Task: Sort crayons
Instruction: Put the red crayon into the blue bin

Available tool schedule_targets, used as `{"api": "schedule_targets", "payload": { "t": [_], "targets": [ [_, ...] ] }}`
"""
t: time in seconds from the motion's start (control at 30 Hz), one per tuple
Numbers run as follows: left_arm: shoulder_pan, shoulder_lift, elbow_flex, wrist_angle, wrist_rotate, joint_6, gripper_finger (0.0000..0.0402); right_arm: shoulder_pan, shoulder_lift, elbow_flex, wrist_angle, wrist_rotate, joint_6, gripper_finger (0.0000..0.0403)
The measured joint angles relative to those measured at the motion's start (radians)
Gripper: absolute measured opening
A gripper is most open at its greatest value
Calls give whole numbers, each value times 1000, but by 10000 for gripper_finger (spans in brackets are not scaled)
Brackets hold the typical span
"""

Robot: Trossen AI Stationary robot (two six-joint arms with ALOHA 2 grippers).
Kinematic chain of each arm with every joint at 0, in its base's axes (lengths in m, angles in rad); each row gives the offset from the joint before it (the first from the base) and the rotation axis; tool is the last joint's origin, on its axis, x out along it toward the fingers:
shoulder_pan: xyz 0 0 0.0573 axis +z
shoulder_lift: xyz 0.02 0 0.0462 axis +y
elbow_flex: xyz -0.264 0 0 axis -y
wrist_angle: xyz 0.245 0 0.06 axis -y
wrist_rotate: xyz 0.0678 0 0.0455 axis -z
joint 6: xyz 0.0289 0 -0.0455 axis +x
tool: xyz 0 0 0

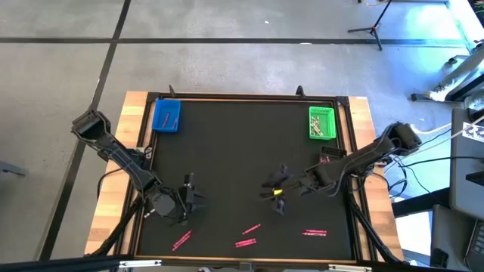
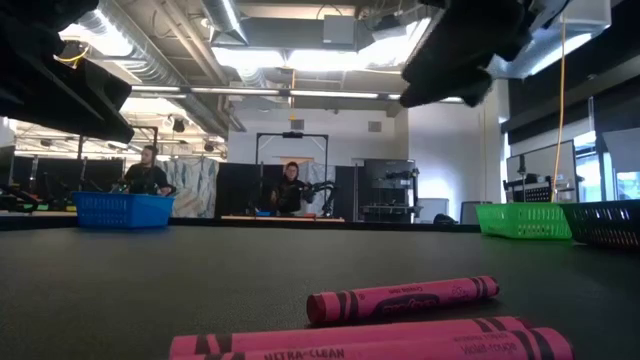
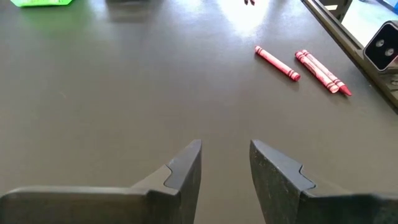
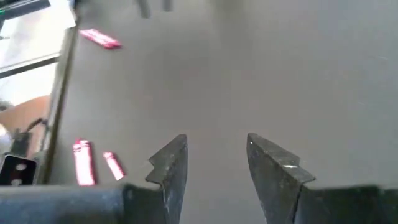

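Several pink-red crayons lie flat on the black mat near the table's near edge: two (image 1: 181, 240) at the left, three (image 1: 252, 228) (image 1: 245, 243) in the middle, and a pair (image 1: 314, 233) at the right. My left gripper (image 1: 190, 198) (image 3: 225, 144) is open and empty above bare mat, left of centre. My right gripper (image 1: 274, 185) (image 4: 216, 138) is open and empty above bare mat, right of centre. A small yellow bit (image 1: 277, 192) shows by my right gripper; I cannot tell what it is. Crayons also show in the left wrist view (image 3: 277, 63) and the right wrist view (image 4: 82, 163).
A blue tray (image 1: 166, 115) stands at the far left corner of the mat and a green tray (image 1: 322, 123) at the far right corner. A raised black frame (image 1: 352, 151) edges the mat. In the low view, people sit in the room behind (image 2: 290, 185).
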Motion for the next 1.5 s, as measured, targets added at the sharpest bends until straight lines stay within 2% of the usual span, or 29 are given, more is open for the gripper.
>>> {"api": "schedule_targets", "payload": {
  "t": [0.13,0.33,0.43,0.6,0.9,1.17,1.3,1.5],
  "targets": [
    [0,0,0,0,0,0,128,13,83,0,154,-51,-50,163],
    [0,0,0,1,0,0,128,15,222,0,351,-212,-75,163],
    [0,0,0,1,0,0,128,30,287,0,428,-247,-112,163],
    [0,0,0,0,-2,1,128,68,371,1,499,-244,-141,163],
    [0,0,0,-2,-6,1,128,149,461,45,505,-141,-151,163],
    [1,0,0,-7,-21,3,128,157,535,64,512,-122,-151,161],
    [1,0,0,-7,-21,3,128,157,552,67,517,-87,-182,132],
    [1,0,0,-7,-22,3,128,154,552,66,499,-67,-230,38]
  ]
}}
